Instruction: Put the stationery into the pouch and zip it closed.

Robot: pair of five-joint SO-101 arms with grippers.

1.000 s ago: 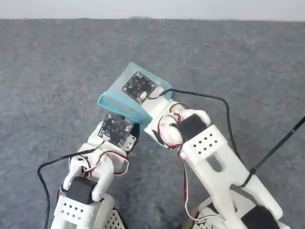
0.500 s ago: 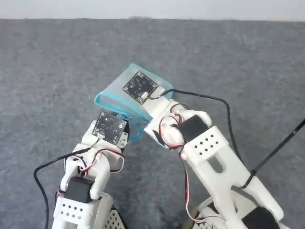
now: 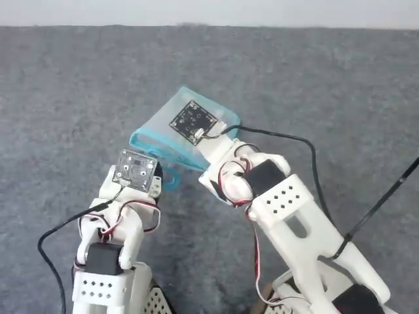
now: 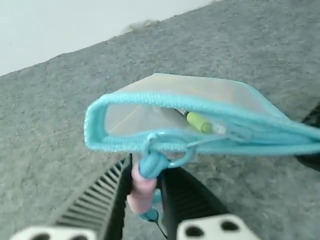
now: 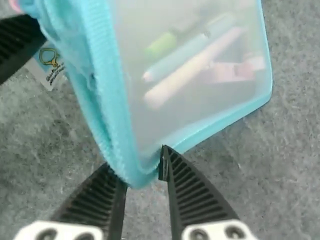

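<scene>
Near the middle of the grey worktop (image 3: 65,98) the pouch (image 3: 160,131) is held up between the two arms, tilted, its blue-edged mouth turned towards the left arm. The right end effector (image 5: 142,175) is clamped on a lower corner of the pouch, one finger on each side of the blue seam. The left end effector (image 4: 145,192) is pinched together on the zip pull (image 4: 150,167), a blue and pink tab hanging from the slider ring. The pens (image 5: 190,60) lie inside, showing green, blue, cream and pink through the clear wall, so the filling part of the job looks done.

Over the last second the left arm has swung left across the high view, away from the right arm; the right arm has barely shifted, so the pouch has stayed put while the pull went with the left arm. That reads as the zipping stroke under way, with the right arm as anchor.

From the left wrist the mouth still gapes; a green pen shows through the gap, and the slider sits close to the near end of the opening. I cannot tell how much of the zip is shut; probably it is not yet fully closed.
</scene>
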